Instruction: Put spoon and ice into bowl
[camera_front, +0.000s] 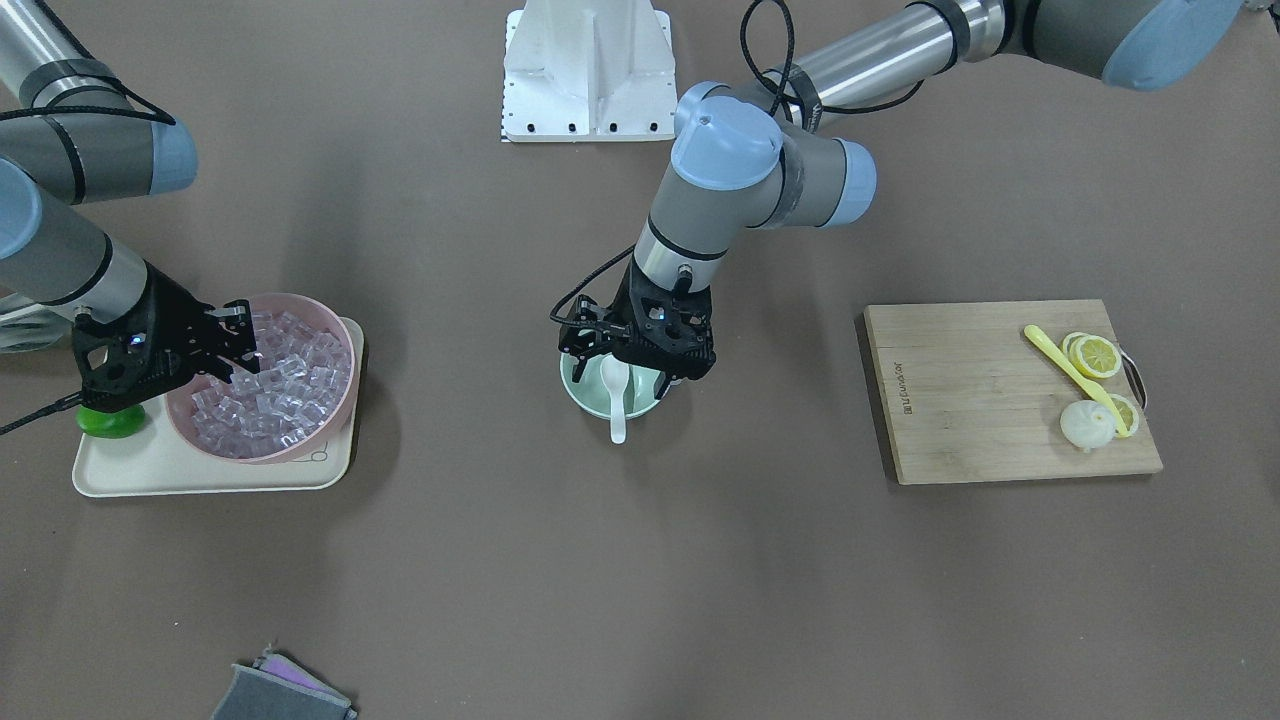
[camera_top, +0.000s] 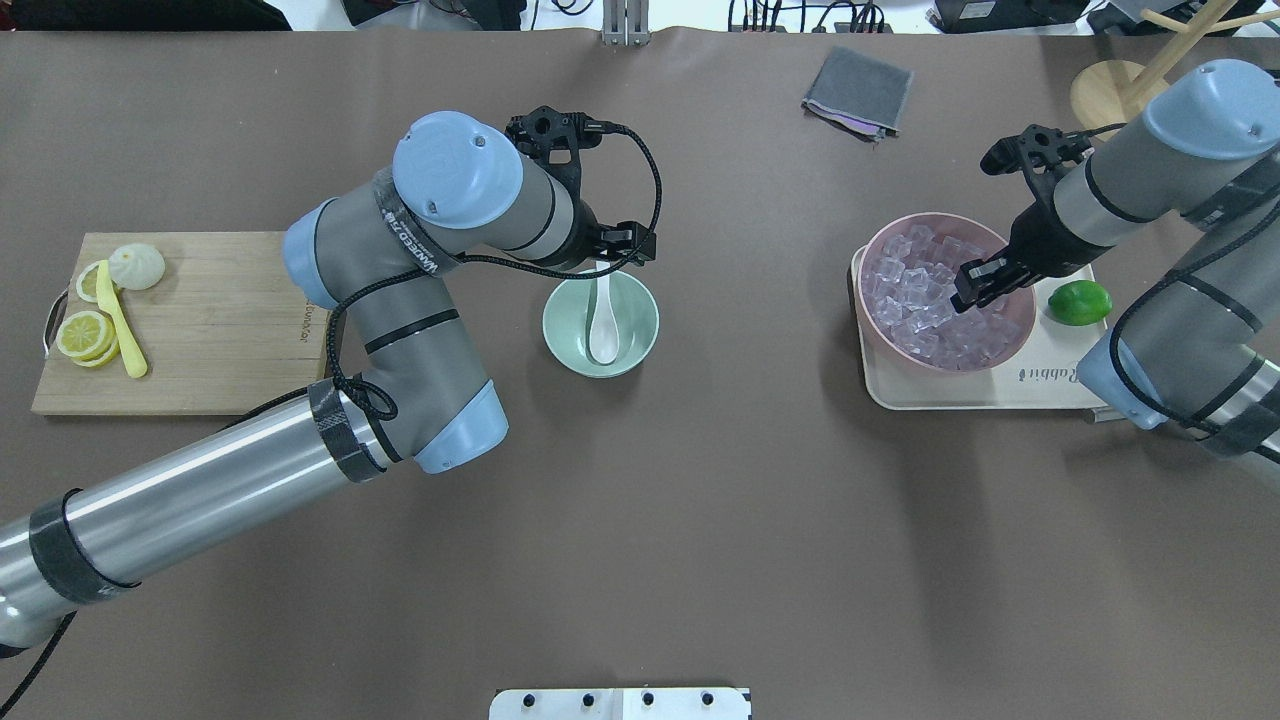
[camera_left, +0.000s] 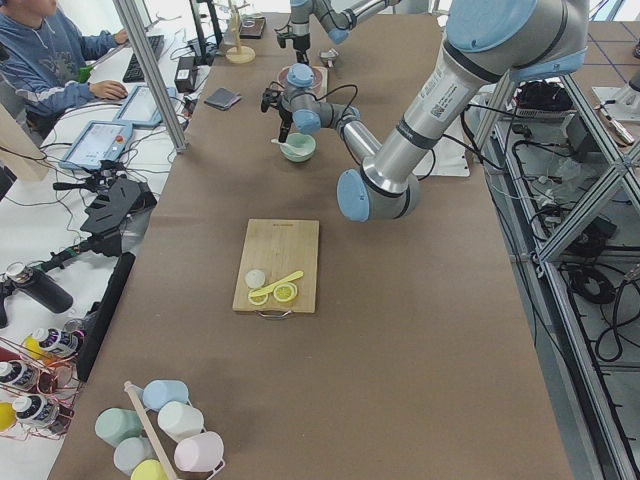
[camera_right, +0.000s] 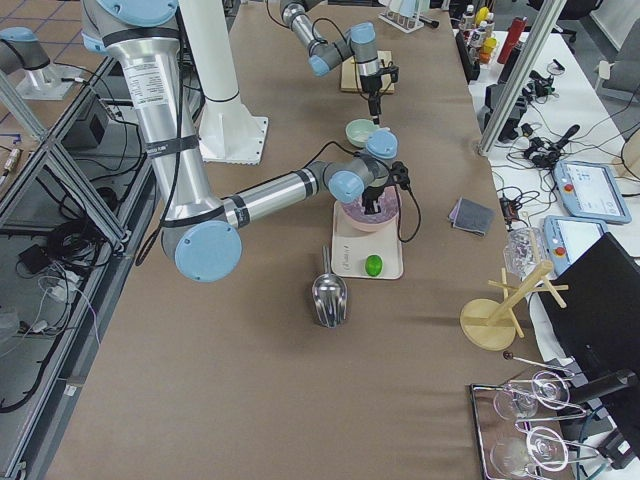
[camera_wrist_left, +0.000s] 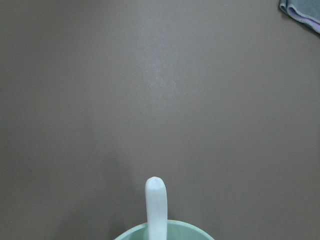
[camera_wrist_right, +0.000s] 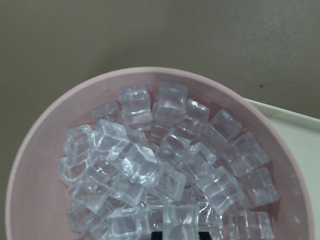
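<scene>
While the spoon (camera_top: 604, 325) lies in the bowl (camera_top: 565, 330) under the left jaws, they are wide open.

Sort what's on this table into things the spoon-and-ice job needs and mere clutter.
Job: small white glossy soup spoon, lying in the small mint-green bowl; clear glassy ice cubes in the larger pink bowl.

Clutter: wooden cutting board, lemon slices, long yellow knife, white bun, green lime, cream tray, grey cloth, metal scoop.

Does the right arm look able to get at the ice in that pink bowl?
Likely yes: its tool hangs over the pink bowl, tips right at the ice, nothing in between.
</scene>
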